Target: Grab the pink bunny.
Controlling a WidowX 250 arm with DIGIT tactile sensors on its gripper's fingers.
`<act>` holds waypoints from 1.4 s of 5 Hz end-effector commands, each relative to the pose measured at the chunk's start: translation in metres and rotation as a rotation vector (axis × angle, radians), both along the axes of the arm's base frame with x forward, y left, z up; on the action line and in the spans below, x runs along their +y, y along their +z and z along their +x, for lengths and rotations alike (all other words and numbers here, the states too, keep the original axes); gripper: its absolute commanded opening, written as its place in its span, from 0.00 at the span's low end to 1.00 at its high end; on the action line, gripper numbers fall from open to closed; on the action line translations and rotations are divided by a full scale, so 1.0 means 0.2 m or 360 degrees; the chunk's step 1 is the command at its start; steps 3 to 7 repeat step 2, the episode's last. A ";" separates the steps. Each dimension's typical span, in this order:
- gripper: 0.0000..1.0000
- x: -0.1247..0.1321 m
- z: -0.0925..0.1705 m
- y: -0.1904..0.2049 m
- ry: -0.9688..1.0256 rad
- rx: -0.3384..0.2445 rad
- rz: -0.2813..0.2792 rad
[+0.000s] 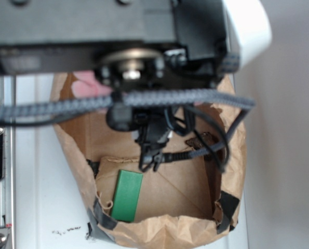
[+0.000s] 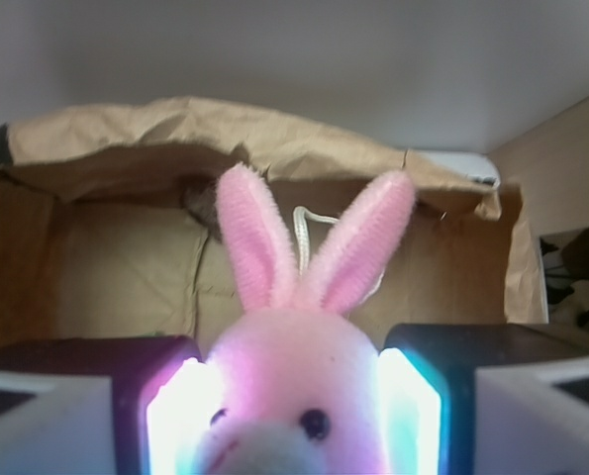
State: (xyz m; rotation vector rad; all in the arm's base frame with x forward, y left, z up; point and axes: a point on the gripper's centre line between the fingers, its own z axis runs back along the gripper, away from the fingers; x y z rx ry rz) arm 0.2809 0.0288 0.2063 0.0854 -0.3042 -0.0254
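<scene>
Two glowing finger pads press against either side of the pink bunny, whose head fills the space between them in the wrist view, so the gripper is closed on the plush toy. Its two long pink ears stand up in a V above the head, with a dark eye and pale muzzle at the bottom edge of that view. Behind the ears is the crumpled rim of a brown paper bag, and a loop of white cord shows between the ears.

From the exterior camera, the robot arm hangs over the open brown paper bag, its black cables crossing the bag's mouth. On the bag's floor lies a green rectangular block, near the front left corner. A dark brown lump sits toward the bag's right wall. A patch of pink shows at the bag's far left rim, beneath the arm.
</scene>
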 end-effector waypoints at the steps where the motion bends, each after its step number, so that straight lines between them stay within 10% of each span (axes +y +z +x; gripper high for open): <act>1: 0.00 -0.01 0.06 0.18 -0.0053 -0.0043 -0.0013; 7: 0.00 0.00 0.04 0.18 -0.0074 0.0000 -0.0026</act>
